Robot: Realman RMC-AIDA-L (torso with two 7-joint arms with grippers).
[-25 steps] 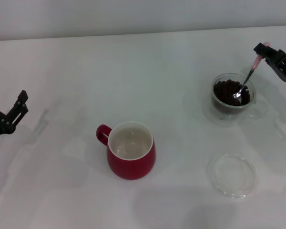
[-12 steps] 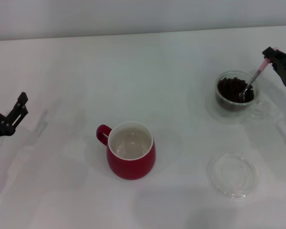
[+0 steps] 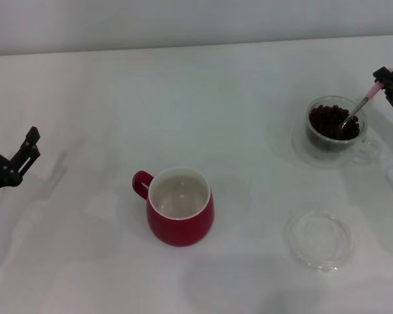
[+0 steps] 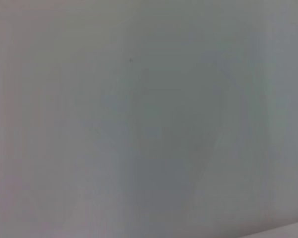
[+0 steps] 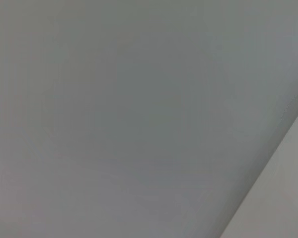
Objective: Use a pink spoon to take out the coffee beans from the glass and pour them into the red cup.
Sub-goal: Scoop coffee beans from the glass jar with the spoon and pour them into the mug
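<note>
The red cup (image 3: 181, 206) stands upright in the middle of the white table, its white inside bare. At the far right stands the glass (image 3: 334, 142), holding dark coffee beans (image 3: 331, 121). The pink spoon (image 3: 362, 104) leans out of the glass, its metal bowl down among the beans. My right gripper (image 3: 386, 82) is shut on the spoon's pink handle just beyond the glass, at the view's right edge. My left gripper (image 3: 12, 152) is parked open at the far left. Both wrist views show only a blank grey surface.
A flat clear round dish (image 3: 318, 239) lies on the table in front of the glass, to the right of the red cup. The table's back edge meets a pale wall (image 3: 183, 19).
My right gripper has moved to the right with the spoon, and the glass has slid to the right along with it. The left arm and the red cup have stayed put.
</note>
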